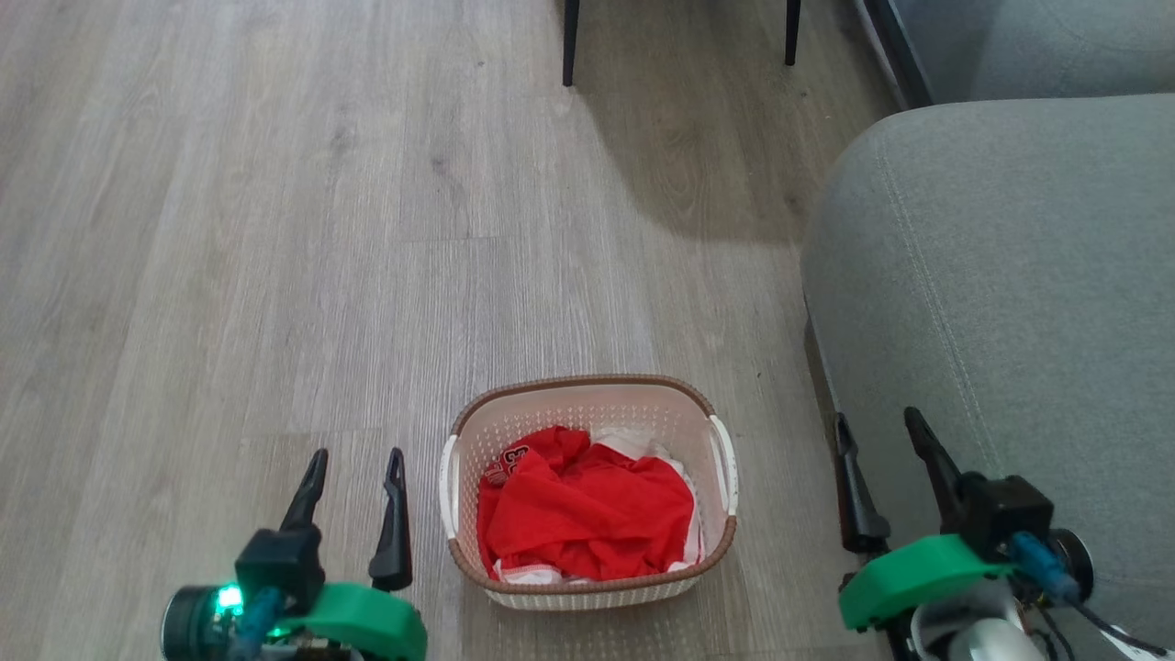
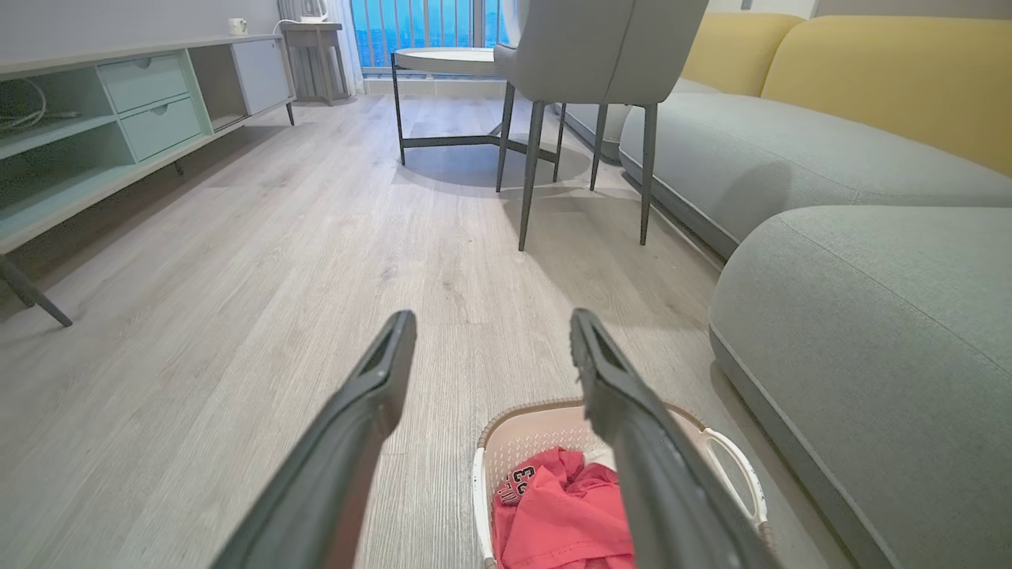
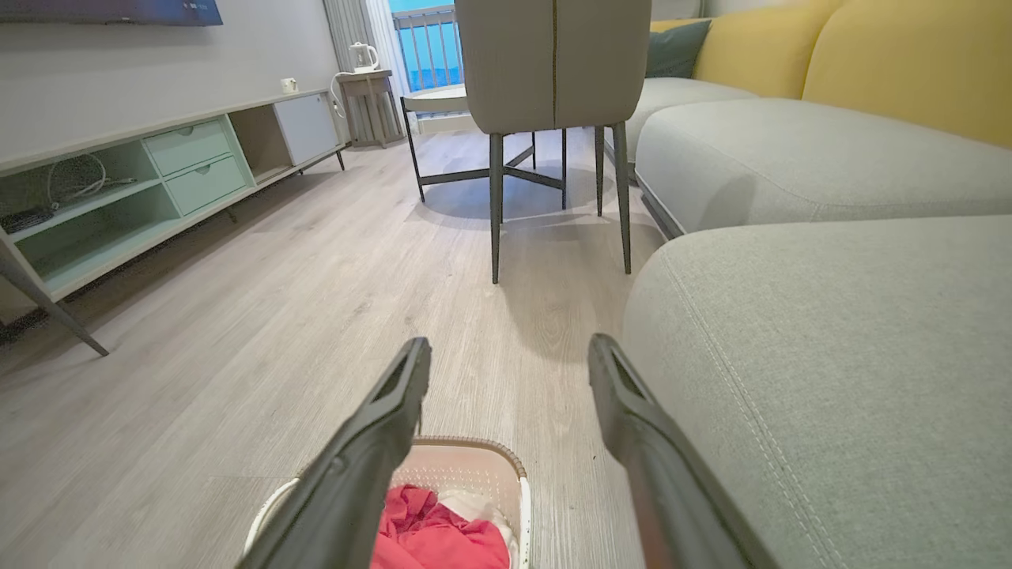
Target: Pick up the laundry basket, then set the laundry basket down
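Observation:
The laundry basket stands on the wood floor between my two arms, cream with a brown rim and white side handles, red and white clothes inside. My left gripper is open to the basket's left, apart from it, fingers pointing away from me. My right gripper is open to the basket's right, over the sofa's edge. In the left wrist view the basket sits low right, under the open left gripper. The right wrist view has the basket at the bottom, below the open right gripper.
A grey sofa fills the right side, close to the basket. Dark chair legs stand ahead at the top. Further off are a grey chair, a round table and a low pale-green cabinet along the left wall.

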Motion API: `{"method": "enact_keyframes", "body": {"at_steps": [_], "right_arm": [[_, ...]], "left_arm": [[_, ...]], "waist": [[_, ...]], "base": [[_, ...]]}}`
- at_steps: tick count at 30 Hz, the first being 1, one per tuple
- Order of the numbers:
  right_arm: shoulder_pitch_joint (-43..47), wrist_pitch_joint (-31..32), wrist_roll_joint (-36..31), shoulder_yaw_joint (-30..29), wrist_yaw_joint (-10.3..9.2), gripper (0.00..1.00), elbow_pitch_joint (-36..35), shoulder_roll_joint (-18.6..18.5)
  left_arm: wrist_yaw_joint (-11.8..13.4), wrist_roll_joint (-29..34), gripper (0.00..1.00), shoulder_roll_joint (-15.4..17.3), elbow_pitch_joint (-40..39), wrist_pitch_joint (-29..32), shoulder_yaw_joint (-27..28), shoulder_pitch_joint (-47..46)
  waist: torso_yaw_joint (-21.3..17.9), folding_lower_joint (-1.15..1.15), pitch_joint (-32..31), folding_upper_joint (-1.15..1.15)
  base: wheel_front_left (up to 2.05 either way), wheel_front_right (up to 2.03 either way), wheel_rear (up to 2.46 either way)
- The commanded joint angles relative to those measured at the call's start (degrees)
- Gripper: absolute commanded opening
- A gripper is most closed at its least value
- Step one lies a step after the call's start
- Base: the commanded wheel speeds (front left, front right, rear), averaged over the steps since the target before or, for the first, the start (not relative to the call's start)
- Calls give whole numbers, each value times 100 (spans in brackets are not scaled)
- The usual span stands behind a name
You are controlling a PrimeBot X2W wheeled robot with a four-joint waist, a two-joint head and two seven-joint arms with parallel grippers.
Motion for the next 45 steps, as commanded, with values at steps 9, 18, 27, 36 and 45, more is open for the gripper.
{"method": "enact_keyframes", "body": {"at_steps": [9,18,27,36,45], "right_arm": [[-158,-127,-324,212,35,100,-246,-72],[-166,-127,-328,212,35,100,-237,-72],[-176,-127,-332,229,35,100,-219,-72],[-126,-127,-299,259,35,100,-189,-72],[-307,-127,-366,216,35,100,-25,-72]], "left_arm": [[68,304,100,-22,-140,-138,132,-145],[56,298,100,-33,-109,-138,153,-150],[47,291,100,-39,-98,-138,158,-141],[44,216,100,-42,-50,-138,129,-118],[27,43,100,-43,127,-138,117,-233]], "waist": [[23,0,6,0],[17,0,14,0],[-22,0,23,0],[-14,0,67,0],[-12,0,396,0]], "base": [[0,0,0],[0,0,0],[0,0,0],[0,0,0],[0,0,0]]}}
